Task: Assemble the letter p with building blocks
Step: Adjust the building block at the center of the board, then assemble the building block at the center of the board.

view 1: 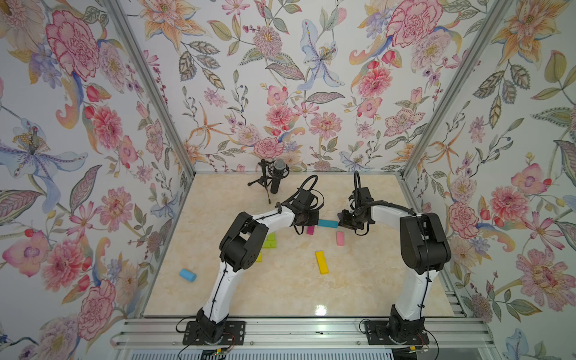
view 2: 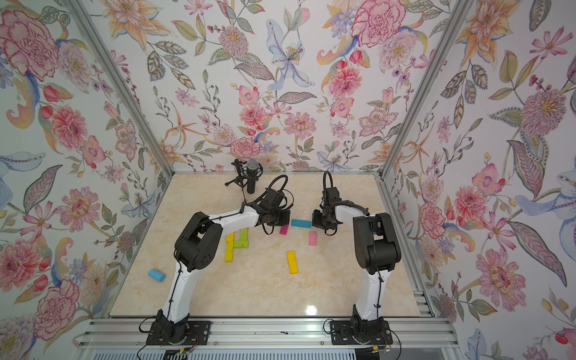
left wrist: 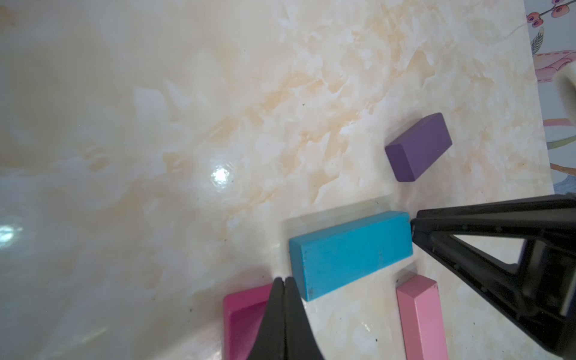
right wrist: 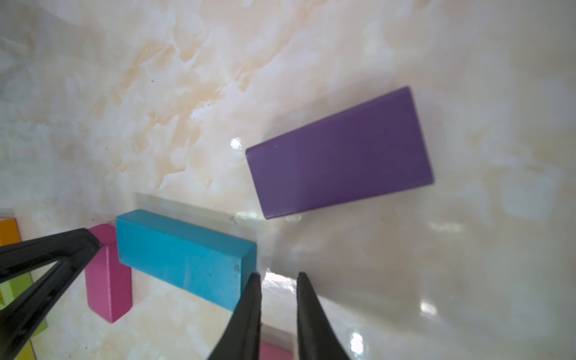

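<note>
Both my arms rise from their bases, bend at the elbow and reach in toward each other, wrists tipped down over the table (view 1: pixel 280 293). My left gripper (left wrist: pixel 284 279) has its fingers pressed together on nothing. Its tip sits just beside one end of the teal block (left wrist: pixel 349 252) and above the magenta block (left wrist: pixel 243 311). My right gripper (right wrist: pixel 277 276) stands a narrow gap apart, empty, at the teal block's other end; I cannot tell if it touches. The purple block (right wrist: pixel 339 156) lies flat just beyond those fingertips, and the pink block (left wrist: pixel 420 318) is close by. The lime and yellow blocks (view 2: pixel 241 241) lie joined beside my left elbow.
</note>
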